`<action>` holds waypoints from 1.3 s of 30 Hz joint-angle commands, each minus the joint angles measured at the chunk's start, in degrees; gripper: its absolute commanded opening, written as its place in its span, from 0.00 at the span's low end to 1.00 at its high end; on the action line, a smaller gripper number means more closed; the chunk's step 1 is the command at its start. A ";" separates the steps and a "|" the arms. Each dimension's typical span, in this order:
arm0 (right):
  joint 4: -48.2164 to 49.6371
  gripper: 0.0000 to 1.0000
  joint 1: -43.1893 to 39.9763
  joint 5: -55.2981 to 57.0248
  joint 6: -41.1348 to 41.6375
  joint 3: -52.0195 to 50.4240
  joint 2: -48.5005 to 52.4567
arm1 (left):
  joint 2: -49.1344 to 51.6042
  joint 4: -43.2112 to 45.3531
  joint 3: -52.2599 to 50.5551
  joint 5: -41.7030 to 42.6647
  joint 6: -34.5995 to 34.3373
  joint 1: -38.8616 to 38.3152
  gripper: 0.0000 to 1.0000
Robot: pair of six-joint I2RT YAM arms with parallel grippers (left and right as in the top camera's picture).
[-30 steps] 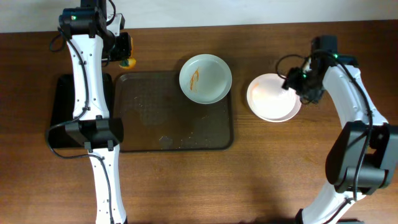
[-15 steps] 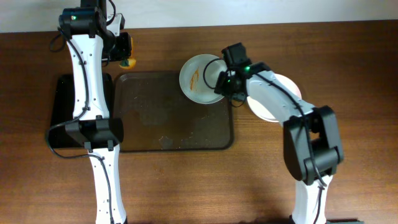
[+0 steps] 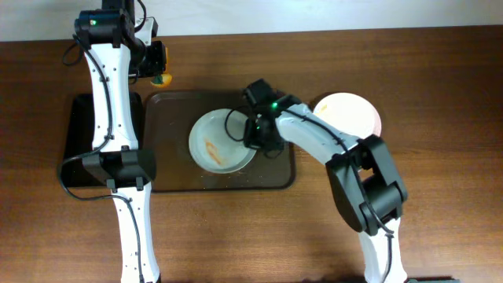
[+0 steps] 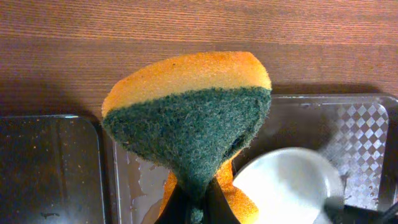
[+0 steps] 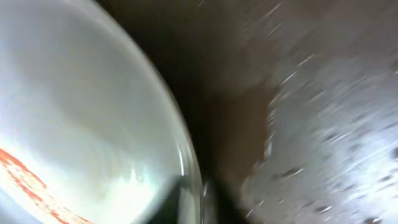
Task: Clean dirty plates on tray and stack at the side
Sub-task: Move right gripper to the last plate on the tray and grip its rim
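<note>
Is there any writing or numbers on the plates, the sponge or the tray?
No words, numbers or signs can be read anywhere.
The dirty plate has only an orange smear, not writing.
The clean plate, the sponge and the tray are plain.
The right wrist view is too blurred to read anything.

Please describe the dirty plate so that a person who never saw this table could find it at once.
Find the dark tray in the middle of the wooden table. The dirty plate lies inside it, with the right gripper at its right rim. Unlike the other plate, on bare wood right of the tray, it carries an orange smear.
</note>
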 commanded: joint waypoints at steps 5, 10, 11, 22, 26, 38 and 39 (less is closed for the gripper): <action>-5.97 0.90 -1.77 -0.50 -22.64 12.61 -1.70 | -0.66 -0.02 0.20 0.61 0.66 0.04 0.01; -4.63 0.83 -2.47 -1.77 -36.28 15.61 3.48 | -0.66 -0.02 0.20 0.61 0.66 0.04 0.01; -4.35 0.75 -2.10 -1.75 -36.44 15.61 4.79 | -0.66 -0.02 0.20 0.61 0.66 0.04 0.01; -3.98 0.22 -0.17 -1.51 -20.41 12.90 6.64 | -0.66 -0.02 0.20 0.61 0.66 0.04 0.01; -2.69 0.23 -0.22 -1.09 -16.00 10.86 6.64 | -0.66 -0.02 0.20 0.61 0.66 0.04 0.01; -2.54 0.04 -2.25 0.87 5.14 9.18 6.64 | -0.66 -0.04 -9.09 3.96 0.66 -0.59 0.01; -2.56 0.04 -3.02 0.87 7.37 9.14 6.64 | -0.66 -0.04 -9.62 4.11 0.66 -0.85 0.01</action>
